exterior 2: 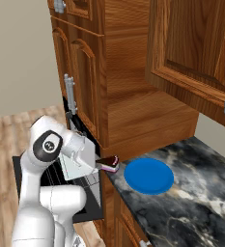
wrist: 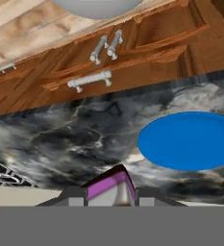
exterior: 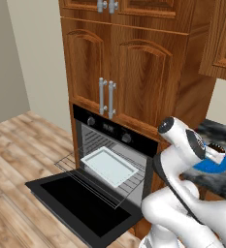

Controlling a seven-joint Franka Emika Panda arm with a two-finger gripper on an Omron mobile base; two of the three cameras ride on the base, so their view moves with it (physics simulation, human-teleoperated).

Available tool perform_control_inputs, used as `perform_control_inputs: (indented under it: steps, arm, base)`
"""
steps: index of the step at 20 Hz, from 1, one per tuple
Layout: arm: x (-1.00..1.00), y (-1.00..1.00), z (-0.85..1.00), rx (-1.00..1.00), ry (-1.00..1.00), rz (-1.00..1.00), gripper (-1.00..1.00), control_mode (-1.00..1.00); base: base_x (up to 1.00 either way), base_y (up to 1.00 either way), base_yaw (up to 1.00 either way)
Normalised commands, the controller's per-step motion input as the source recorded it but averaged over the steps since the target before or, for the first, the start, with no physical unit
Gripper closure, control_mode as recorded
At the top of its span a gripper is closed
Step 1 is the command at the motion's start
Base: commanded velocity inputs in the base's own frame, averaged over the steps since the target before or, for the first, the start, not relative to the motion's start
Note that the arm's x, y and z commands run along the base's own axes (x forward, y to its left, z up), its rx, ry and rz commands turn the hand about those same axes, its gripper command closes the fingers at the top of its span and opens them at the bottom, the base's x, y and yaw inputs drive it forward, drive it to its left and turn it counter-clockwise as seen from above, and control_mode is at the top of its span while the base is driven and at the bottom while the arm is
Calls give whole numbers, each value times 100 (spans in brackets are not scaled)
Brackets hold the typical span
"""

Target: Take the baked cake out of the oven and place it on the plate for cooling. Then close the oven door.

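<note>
Fingers (wrist: 111,201) clamp cake (wrist: 111,185) | dk brown, pink layer | nr blue plate (wrist: 190,140)

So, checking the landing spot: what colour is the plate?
Plain bright blue plate, clearest in the right base view, on the dark marbled counter.

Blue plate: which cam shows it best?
Right base view. The blue plate shows whole on the marble counter, with the cake held in the gripper just left of it. The hand view crops its right edge, though it looks large. The left base view leaves a sliver behind the arm.
</note>
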Motion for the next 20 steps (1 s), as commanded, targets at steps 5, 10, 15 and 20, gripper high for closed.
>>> perform_control_inputs:
  steps: [5, 10, 15, 20]
  arm:
    - [7, -80, 0, 0, 40, 39, 100, -100]
    - [5, -60, -14, 0, 34, 31, 100, -100]
    - [31, -10, -63, 5, 29, 26, 100, -100]
    - [56, -4, -28, 14, 13, 30, 100, -100]
  base:
    - [0, 0, 0]
    - [0, 0, 0]
    - [0, 0, 0]
    - [0, 0, 0]
